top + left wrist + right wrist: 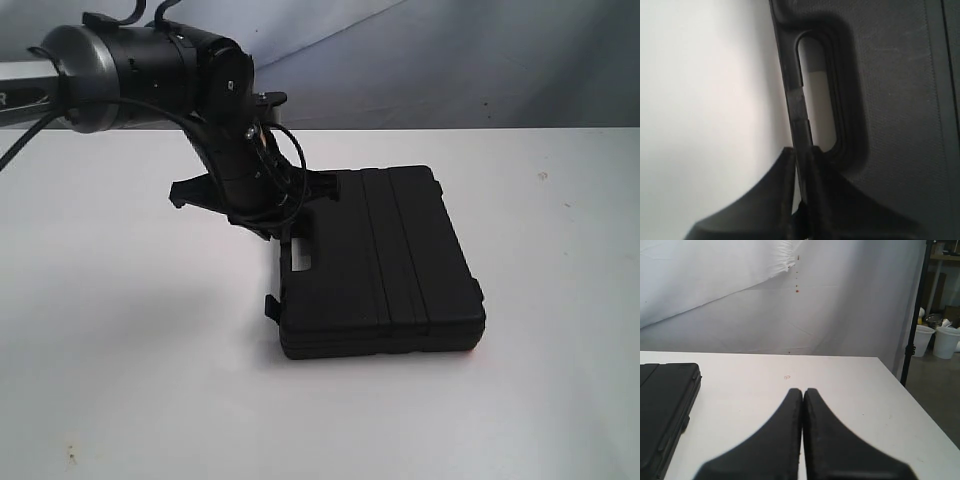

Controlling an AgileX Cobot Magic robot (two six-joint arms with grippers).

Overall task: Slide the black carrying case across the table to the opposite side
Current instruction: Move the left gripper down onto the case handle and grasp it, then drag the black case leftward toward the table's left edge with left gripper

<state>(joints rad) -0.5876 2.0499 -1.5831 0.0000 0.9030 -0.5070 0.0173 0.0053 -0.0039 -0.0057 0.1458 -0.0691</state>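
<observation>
- Now my left claw [801,152] pinches the thin handle [797,100] of the black case [390,260], jaws nearly closed on it.
- My right claw [803,395] is closed, empty.
- Case lies mid-tabletop [120,350]; most sliding seems left.

Left arm [28,98] shows a cut-off "R" (nothing else).

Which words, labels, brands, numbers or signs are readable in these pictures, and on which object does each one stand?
"R": a single white letter, cut off by the picture's edge, on the grey arm bar; any remainder is out of view.
On the black carrying case: no label or brand is visible.
On the table: one small mark, too small to read.
</observation>
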